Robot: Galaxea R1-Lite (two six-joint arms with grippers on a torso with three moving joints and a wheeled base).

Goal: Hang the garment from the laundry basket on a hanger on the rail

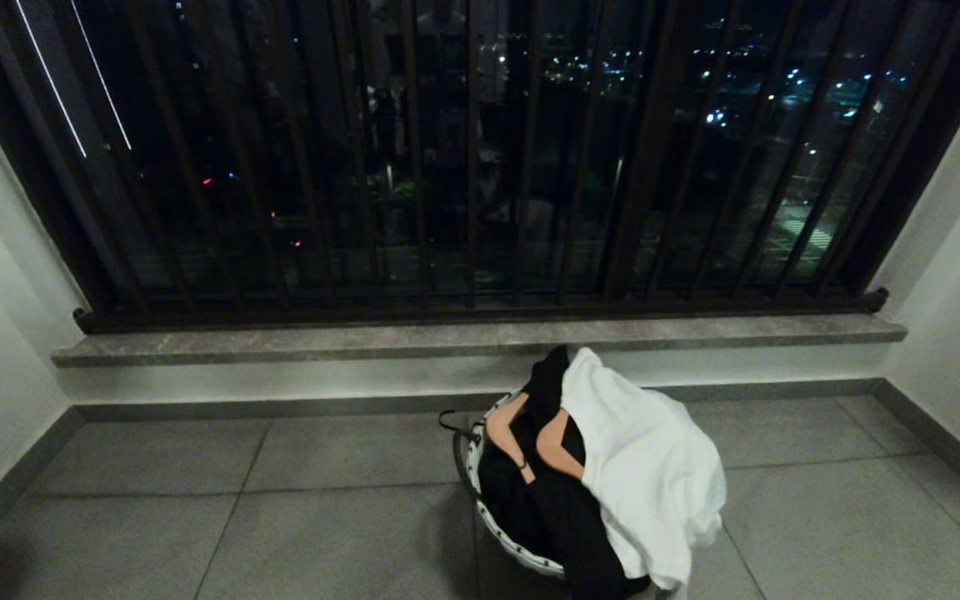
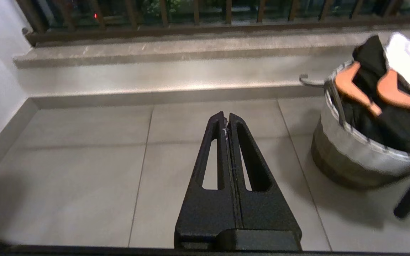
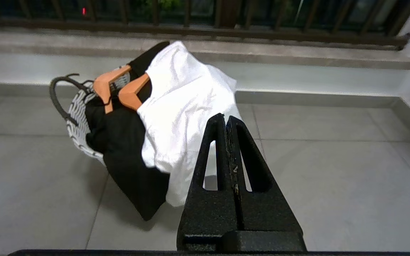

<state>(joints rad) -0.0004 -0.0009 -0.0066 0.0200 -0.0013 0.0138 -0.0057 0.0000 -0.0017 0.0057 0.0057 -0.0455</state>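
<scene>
The laundry basket (image 1: 470,467) stands on the floor tiles below the window, white with a black pattern and a dark loop handle (image 3: 57,92). A white garment (image 1: 647,467) and a black garment (image 1: 555,517) spill over its near rim. Two orange hanger arms (image 1: 507,433) poke out of the black cloth. My left gripper (image 2: 226,119) hovers over bare tiles to the left of the basket (image 2: 351,156), shut and empty. My right gripper (image 3: 225,119) is shut and empty too, hovering just short of the white garment (image 3: 183,106). Neither gripper appears in the head view. The rail is out of view.
A grey stone sill (image 1: 480,337) runs along the wall under a dark window grille (image 1: 480,167). White walls close in on both sides. Grey floor tiles (image 1: 197,517) stretch to the left and right of the basket.
</scene>
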